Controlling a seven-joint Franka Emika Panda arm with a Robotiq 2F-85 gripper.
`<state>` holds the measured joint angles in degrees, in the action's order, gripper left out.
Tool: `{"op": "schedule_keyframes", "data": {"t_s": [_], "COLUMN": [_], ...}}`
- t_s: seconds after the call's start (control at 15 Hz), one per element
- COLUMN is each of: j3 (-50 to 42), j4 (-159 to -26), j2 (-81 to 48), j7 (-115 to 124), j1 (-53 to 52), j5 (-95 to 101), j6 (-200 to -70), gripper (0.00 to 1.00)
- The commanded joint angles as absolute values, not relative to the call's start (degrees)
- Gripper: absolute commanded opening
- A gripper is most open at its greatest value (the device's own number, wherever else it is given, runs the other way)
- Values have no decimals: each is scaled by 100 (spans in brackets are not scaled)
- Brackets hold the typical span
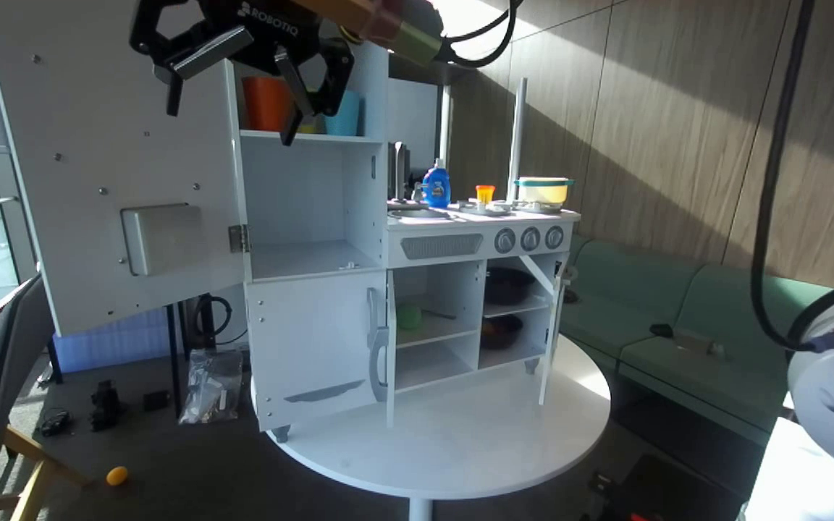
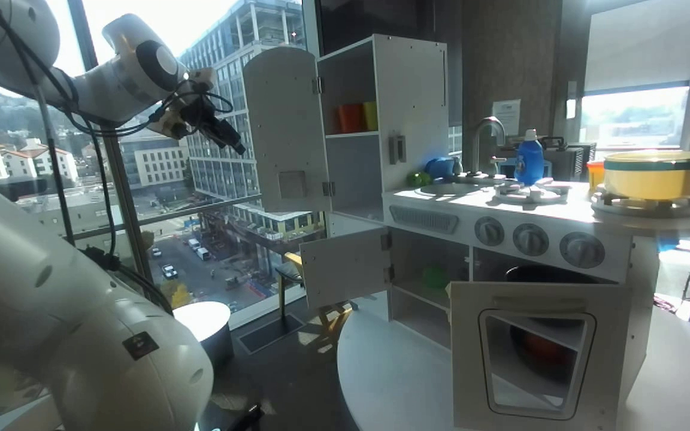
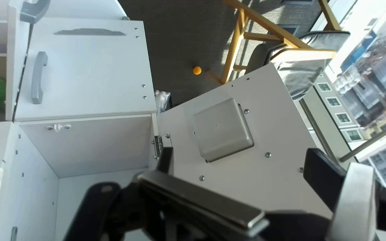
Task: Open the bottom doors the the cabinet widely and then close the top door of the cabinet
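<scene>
Bottom doors (image 2: 345, 269): 2, swung well out, low on the right of the cabinet (image 1: 363, 231), on the table (image 1: 453, 463); opening looks done.
Top door (image 2: 282, 131): wide open, out to the left; closing it seems the step in hand.
Jaws: spread, pinching nothing, near that door's inner face.
Next move: likely reaching round to its outer face, then swinging it right.
Lettering: "ROBOTIQ" on the black housing (image 1: 272, 47); blue bottle (image 2: 529, 160) and wall notice (image 2: 507, 118) too small to read.

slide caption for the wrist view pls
Open gripper facing a toy cabinet: top door wide open, grey-handled lower door shut.
</scene>
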<state>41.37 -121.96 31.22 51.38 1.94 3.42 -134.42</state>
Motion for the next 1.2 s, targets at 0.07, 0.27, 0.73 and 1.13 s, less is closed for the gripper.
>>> {"op": "schedule_keyframes", "data": {"t_s": [0.07, 0.27, 0.73, 1.13], "j3": [4517, 4759, 4576, 5218], "j4": [-11022, -10571, -10679, -10216], "j2": [2438, 2086, 2003, 1667], "j7": [5790, 6007, 5948, 6540], "j1": [525, 556, 264, 441], "j5": [1078, 1562, 1629, 2461], "j6": [-12960, -12834, -12883, -12896], "gripper": [100, 100, 100, 100]}}
